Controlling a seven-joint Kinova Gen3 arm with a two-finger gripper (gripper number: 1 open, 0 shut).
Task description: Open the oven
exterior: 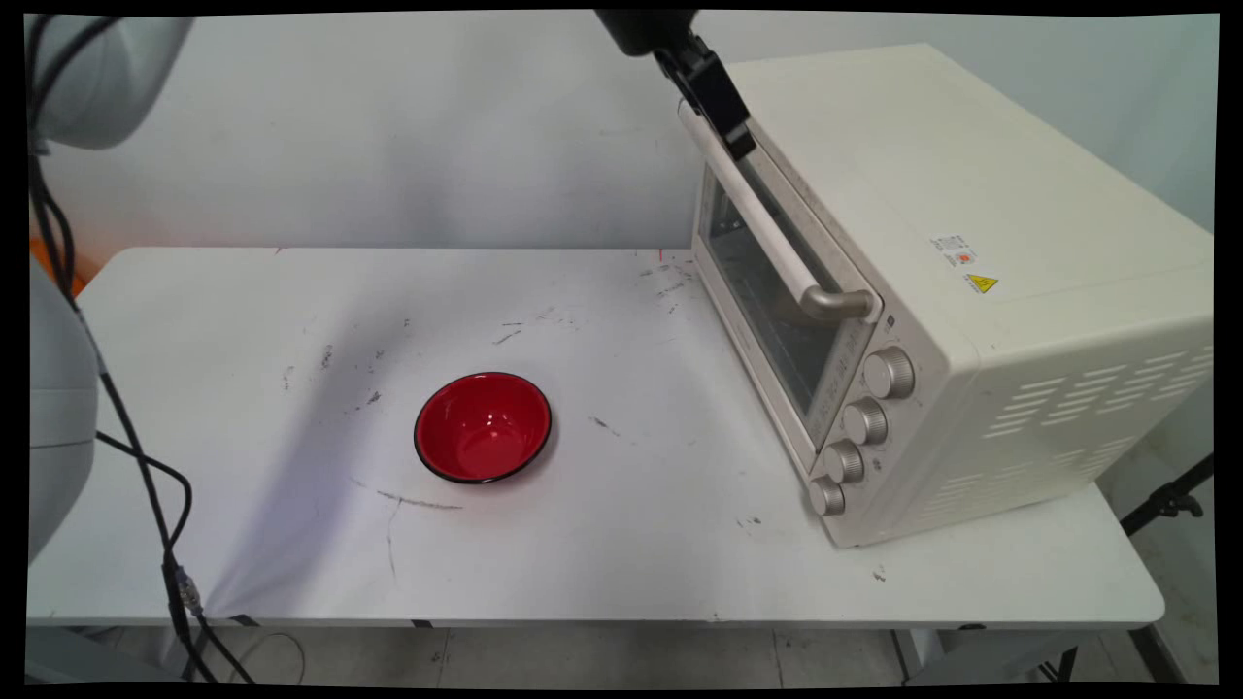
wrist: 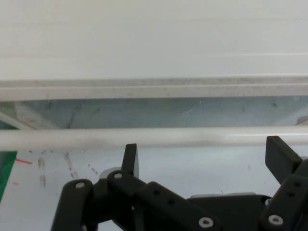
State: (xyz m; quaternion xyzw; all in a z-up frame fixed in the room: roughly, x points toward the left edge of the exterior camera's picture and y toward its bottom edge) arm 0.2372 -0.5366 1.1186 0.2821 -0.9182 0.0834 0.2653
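A cream toaster oven (exterior: 971, 291) stands on the right of the white table (exterior: 291, 544), its glass door (exterior: 767, 291) facing left. My black gripper (exterior: 733, 131) comes down from the top edge and sits at the far, upper end of the door's long pale handle bar (exterior: 767, 233). In the hand view the handle bar (wrist: 154, 137) runs straight across just beyond my fingertips (wrist: 130, 156), with the door's top edge and glass behind it. The gripper (wrist: 204, 154) is open, its fingers set wide apart with nothing between them.
A red bowl (exterior: 483, 427) with a black rim sits empty on the middle of the table, left of the oven. Several round knobs (exterior: 859, 422) run down the oven's front corner. Black cables (exterior: 146, 466) hang at the left edge.
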